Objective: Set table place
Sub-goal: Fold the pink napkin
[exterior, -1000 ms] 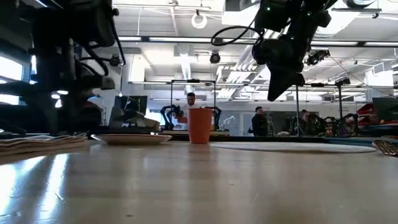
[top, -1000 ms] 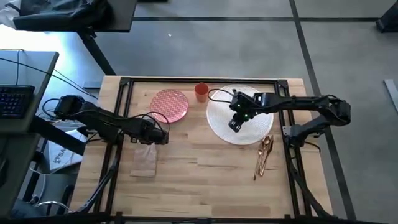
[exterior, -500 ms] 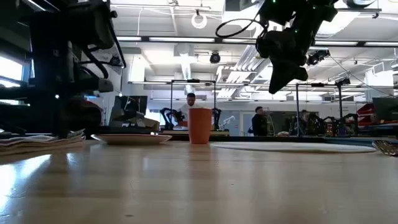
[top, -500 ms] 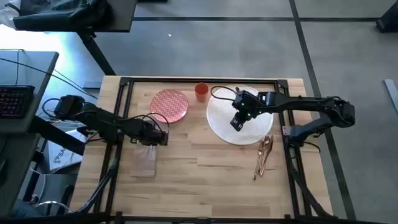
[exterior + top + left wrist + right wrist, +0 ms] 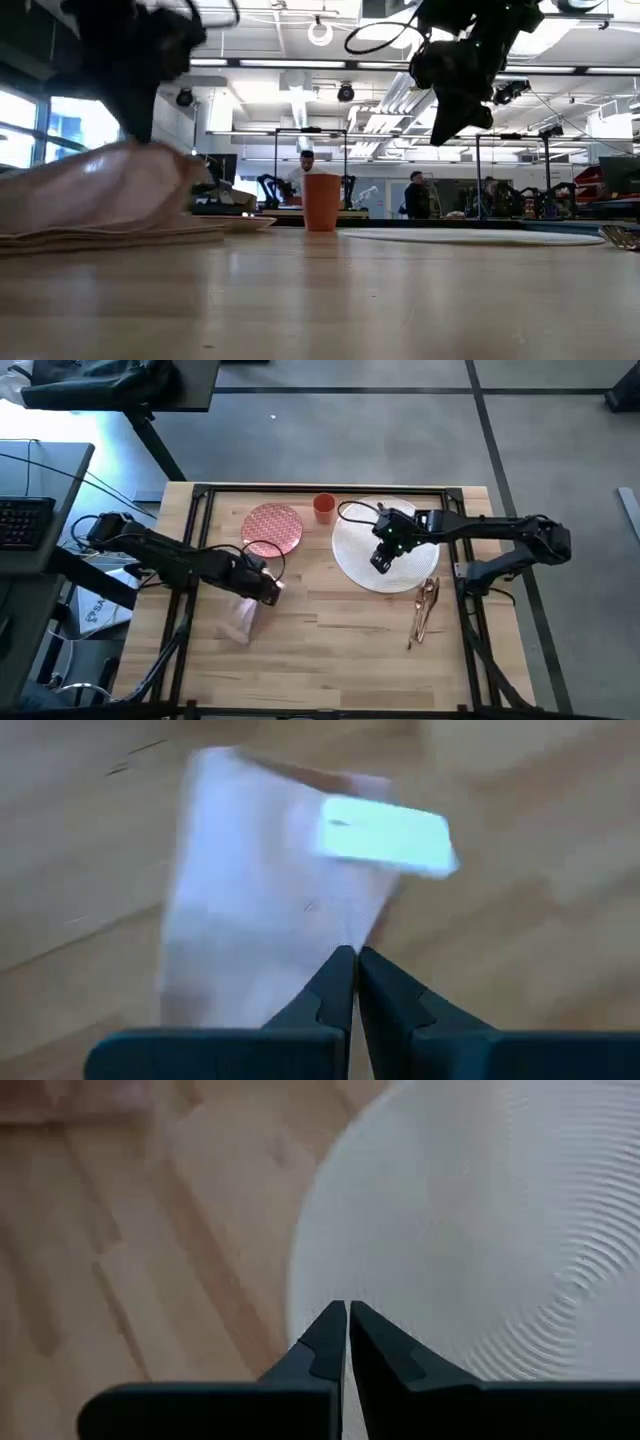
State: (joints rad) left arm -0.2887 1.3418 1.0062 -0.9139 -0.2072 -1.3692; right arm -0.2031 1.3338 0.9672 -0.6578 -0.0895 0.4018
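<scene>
Table (image 5: pixel 330 630) of light butcher-block carries the whole setting, laid out from the high view: the round white placemat (image 5: pixel 400 565) lies toward my right side, the red-patterned plate (image 5: pixel 273 528) sits off it toward my left, the orange cup (image 5: pixel 324 508) stands between the two near the far edge, and the copper cutlery (image 5: pixel 426 610) rests just beside the mat's near rim on the right. My right gripper (image 5: pixel 380 563) hangs above the placemat's left part with its fingers pressed together on nothing, and the wrist view shows only woven mat and bare wood beneath it. My left gripper (image 5: pixel 268 592) sits near the plate's front edge, its fingers pinched on one end of the beige napkin (image 5: pixel 243 622); the cloth trails from there toward the table's near edge, partly raised off the wood in the low view. The relation that matters, as I judge it: the placemat lies to the right of my left gripper, across open wood, and the napkin's long axis runs roughly front to back, so it would go alongside the mat by a sideways carry.
</scene>
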